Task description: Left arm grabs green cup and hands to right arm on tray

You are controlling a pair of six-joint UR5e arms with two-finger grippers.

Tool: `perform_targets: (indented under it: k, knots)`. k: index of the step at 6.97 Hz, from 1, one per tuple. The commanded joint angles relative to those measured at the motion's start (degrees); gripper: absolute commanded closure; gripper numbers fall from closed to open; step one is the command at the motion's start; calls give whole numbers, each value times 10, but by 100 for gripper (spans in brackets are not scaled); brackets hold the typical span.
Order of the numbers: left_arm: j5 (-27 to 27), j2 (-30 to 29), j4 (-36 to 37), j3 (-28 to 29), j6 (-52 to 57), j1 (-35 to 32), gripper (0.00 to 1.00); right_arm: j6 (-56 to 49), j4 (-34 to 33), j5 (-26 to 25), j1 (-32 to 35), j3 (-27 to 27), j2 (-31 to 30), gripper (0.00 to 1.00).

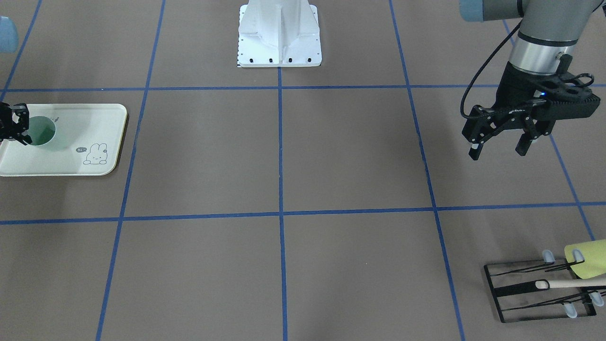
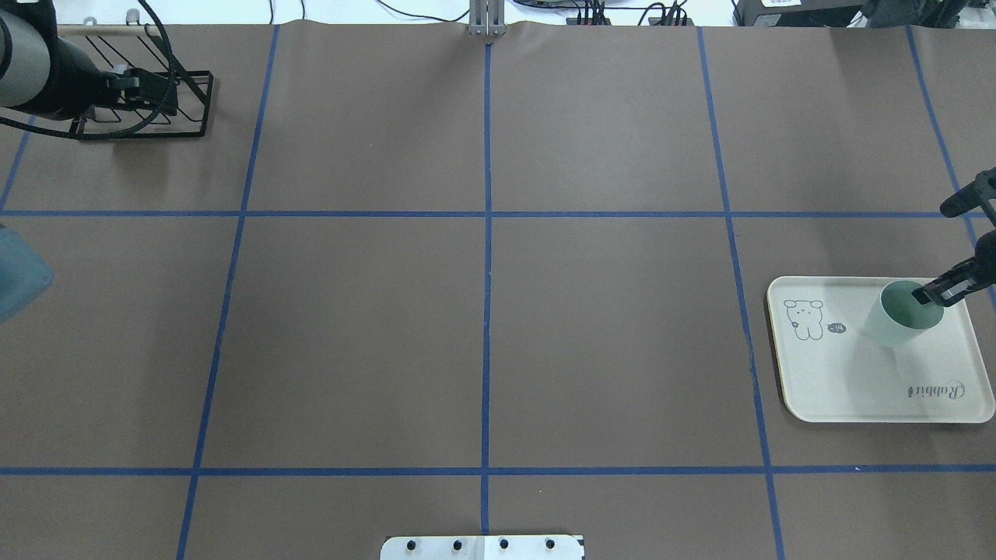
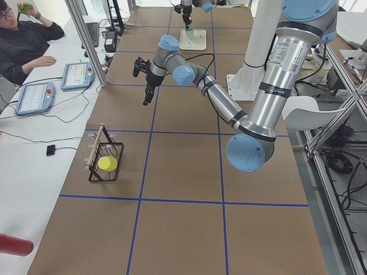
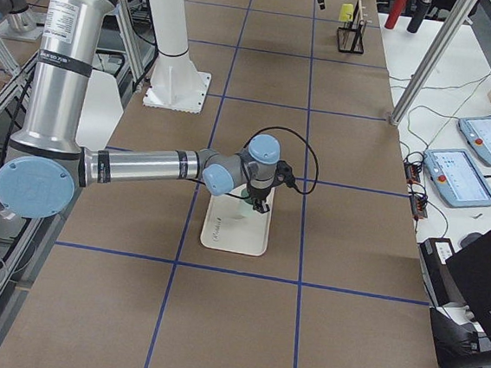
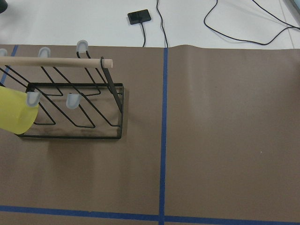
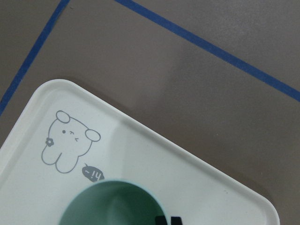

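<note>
Green cup (image 2: 889,330): pale mint, plain, upright on tray (image 2: 848,381); right jaws closed on rim; left jaws spread, empty.

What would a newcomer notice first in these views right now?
The green cup stands on the tray at the right end of the table, a finger of the right arm at its mouth. On the left side, the left tool hangs open and empty. A yellow-green cup is on the black wire rack in the far left corner.

Yellow cup (image 1: 589,258) on wire rack (image 1: 518,288)
</note>
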Motion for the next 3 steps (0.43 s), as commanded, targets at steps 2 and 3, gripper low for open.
perform_targets:
  k: [2, 3]
  knots:
    - [1, 1, 0, 0, 0, 0, 1, -1, 1, 1, -17, 0, -2, 97]
    - [1, 1, 0, 0, 0, 0, 1, -1, 1, 1, -18, -1, -2, 53]
